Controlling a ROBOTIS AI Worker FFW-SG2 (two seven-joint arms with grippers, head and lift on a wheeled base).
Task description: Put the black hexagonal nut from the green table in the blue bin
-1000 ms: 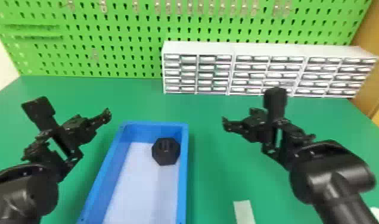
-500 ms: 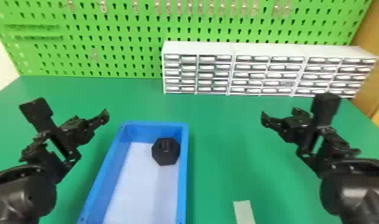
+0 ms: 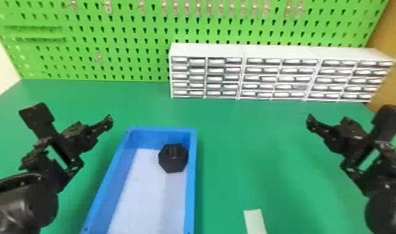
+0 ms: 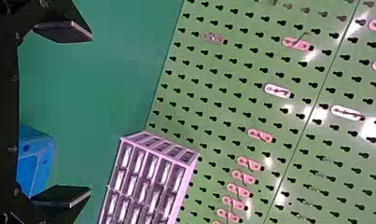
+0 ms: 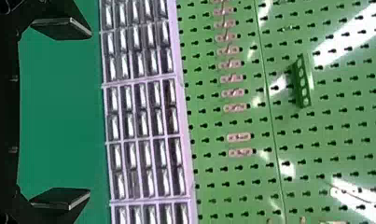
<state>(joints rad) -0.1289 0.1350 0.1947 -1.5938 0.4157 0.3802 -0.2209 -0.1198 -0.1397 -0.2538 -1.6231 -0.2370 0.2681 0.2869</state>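
The black hexagonal nut (image 3: pixel 173 158) lies inside the blue bin (image 3: pixel 191 186), near its far right corner and close to the right wall. Left of the bin, my left gripper (image 3: pixel 66 138) is held over the green table. In the left wrist view the left gripper (image 4: pixel 90 114) has its two fingers wide apart and nothing between them; a corner of the blue bin (image 4: pixel 38 156) is visible past them. My right gripper (image 3: pixel 359 135) is over the table's right side, well away from the bin. The right wrist view has the right gripper (image 5: pixel 90 114) open and holding nothing.
A white drawer cabinet (image 3: pixel 244 51) stands along the back of the green table (image 3: pixel 253 140), against a green pegboard (image 3: pixel 119 46) with metal hooks. A pale strip (image 3: pixel 255 221) lies on the table near the front, right of the bin.
My right arm has moved steadily to the right, away from the bin. The left arm has barely shifted, and the nut and bin have stayed in place.
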